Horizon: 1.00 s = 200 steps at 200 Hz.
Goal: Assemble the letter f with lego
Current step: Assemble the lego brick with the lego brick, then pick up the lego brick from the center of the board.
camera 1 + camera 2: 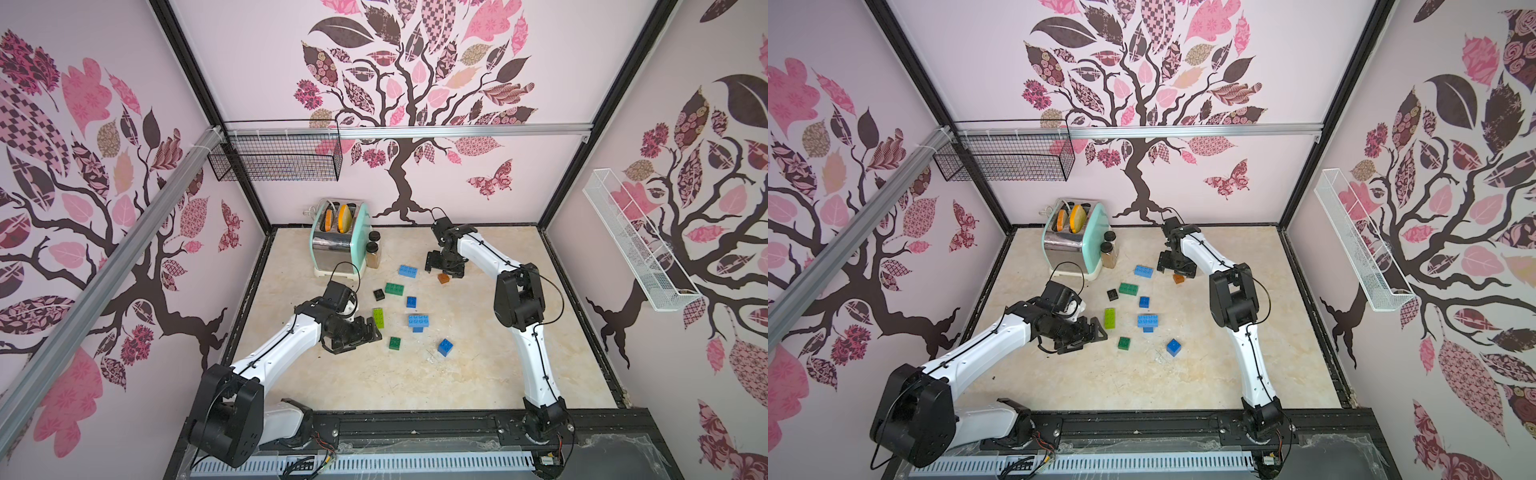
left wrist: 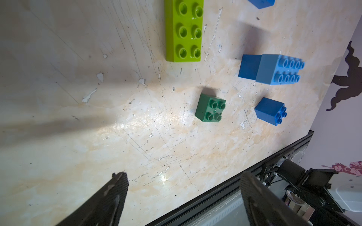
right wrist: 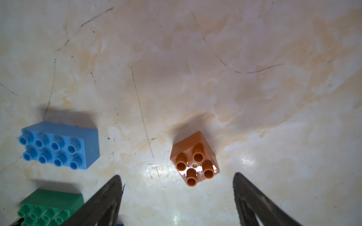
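Lego bricks lie loose on the marbled table point(image 1: 478, 365). Near the back, my right gripper point(image 1: 444, 271) point(image 3: 177, 178) hangs open just over an orange-brown square brick point(image 1: 444, 278) point(image 3: 194, 158), which sits slightly beyond the fingertips, untouched. A light blue oblong point(image 1: 408, 271) point(image 3: 60, 144) and a dark green oblong point(image 1: 394, 289) lie to its left. My left gripper point(image 1: 370, 330) point(image 2: 182, 176) is open and empty beside the lime oblong point(image 1: 378, 318) point(image 2: 184, 29). A dark green square point(image 2: 210, 107), a blue square point(image 2: 270, 110) and a light blue brick stacked on a blue one point(image 1: 418, 322) lie ahead of it.
A mint-and-chrome toaster point(image 1: 340, 237) and two dark-capped spice jars point(image 1: 372, 249) stand at the back left. A black square brick point(image 1: 378, 294) and a small blue one point(image 1: 411, 302) lie mid-table. A black rail point(image 1: 415, 424) borders the front edge.
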Motion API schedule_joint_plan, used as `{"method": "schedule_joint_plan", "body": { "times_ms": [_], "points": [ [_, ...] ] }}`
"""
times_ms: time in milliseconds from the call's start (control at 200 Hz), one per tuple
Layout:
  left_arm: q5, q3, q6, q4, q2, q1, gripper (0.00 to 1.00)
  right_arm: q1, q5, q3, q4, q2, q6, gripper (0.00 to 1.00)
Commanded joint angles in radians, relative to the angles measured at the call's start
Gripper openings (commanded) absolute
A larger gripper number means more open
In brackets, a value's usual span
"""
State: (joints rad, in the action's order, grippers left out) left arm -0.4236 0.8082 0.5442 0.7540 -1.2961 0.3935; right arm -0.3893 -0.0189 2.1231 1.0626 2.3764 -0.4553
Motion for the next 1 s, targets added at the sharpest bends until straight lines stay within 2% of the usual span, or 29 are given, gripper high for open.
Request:
{"method": "schedule_joint_plan", "body": {
  "times_ms": [0, 200, 605, 730, 995],
  "points": [
    [0.02, 0.023, -0.023, 0.024, -0.003, 0.002, 0.93, 0.0, -0.021, 0.043, 0.004, 0.022, -0.02, 0.87],
    [0.028, 0.019, -0.025, 0.031, 0.001, 0.001, 0.93, 0.012, -0.038, 0.027, -0.043, 0.04, 0.06, 0.86],
    [0.031, 0.018, -0.027, 0.035, -0.011, -0.022, 0.93, 0.033, -0.029, -0.137, -0.177, -0.012, 0.203, 0.83],
    [0.034, 0.015, -0.026, 0.033, -0.014, -0.025, 0.93, 0.036, -0.016, -0.166, -0.184, -0.02, 0.222, 0.75],
    [0.037, 0.013, -0.022, 0.026, -0.019, -0.033, 0.93, 0.037, 0.022, -0.294, -0.256, -0.089, 0.257, 0.68]
  ]
}}
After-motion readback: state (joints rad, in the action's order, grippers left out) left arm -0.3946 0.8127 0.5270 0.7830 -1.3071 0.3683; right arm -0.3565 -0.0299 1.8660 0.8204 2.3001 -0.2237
